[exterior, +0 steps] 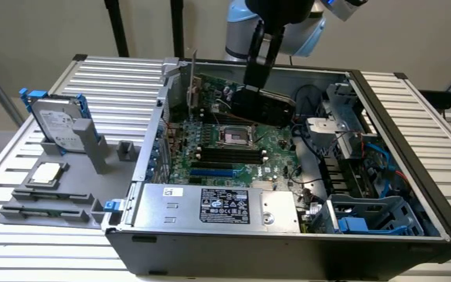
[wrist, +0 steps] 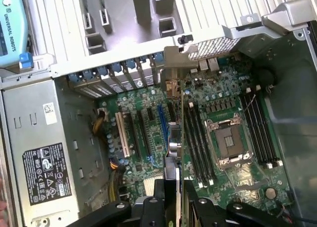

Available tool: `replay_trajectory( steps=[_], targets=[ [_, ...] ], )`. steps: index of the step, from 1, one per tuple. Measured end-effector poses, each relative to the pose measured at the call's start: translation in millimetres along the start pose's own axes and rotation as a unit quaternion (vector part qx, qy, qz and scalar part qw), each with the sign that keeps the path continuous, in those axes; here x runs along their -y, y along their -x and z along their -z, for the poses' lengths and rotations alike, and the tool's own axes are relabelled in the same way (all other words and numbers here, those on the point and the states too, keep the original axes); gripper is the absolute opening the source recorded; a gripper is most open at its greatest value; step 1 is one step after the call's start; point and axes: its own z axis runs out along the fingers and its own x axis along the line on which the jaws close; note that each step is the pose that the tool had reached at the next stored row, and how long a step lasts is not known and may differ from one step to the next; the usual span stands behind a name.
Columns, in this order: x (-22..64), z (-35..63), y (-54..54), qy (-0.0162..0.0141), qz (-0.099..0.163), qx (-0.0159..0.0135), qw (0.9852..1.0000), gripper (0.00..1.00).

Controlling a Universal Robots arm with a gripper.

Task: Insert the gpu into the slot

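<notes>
My gripper (exterior: 255,82) is shut on the gpu (exterior: 265,106), a flat black card held up over the far part of the motherboard, above the CPU socket (exterior: 234,137). The wrist view sees the gpu (wrist: 172,157) edge-on, running out from between my fingers (wrist: 156,202) toward its metal bracket at the case's rear wall. The slot (exterior: 211,173) is a bright blue strip on the board near the power supply. In the wrist view the slot (wrist: 162,123) lies just beside the card's edge, and the card hangs above the board, apart from it.
A black-labelled power supply box (exterior: 209,205) fills the case's near corner. Black memory slots (exterior: 229,154) lie between socket and blue slot. Drive cages and cables (exterior: 351,153) crowd the exterior view's right. A hard drive (exterior: 59,123) and a processor (exterior: 45,173) stand on the grey fixture outside.
</notes>
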Motion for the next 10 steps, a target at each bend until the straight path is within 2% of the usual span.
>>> replay_trajectory(
  steps=[3, 7, 9, 10],
  targets=[
    [0.1, -0.9, 0.0, 0.0018, 0.023, 0.0049, 0.9997, 0.26],
    [0.2, -2.2, 0.0, 0.0036, 0.052, 0.0124, 0.9986, 0.26],
    [0.3, -3.0, 0.0, 0.0027, 0.065, 0.0155, 0.9977, 0.26],
    [0.3, -3.3, 0.0, 0.0014, 0.072, 0.0166, 0.9973, 0.26]
  ],
)
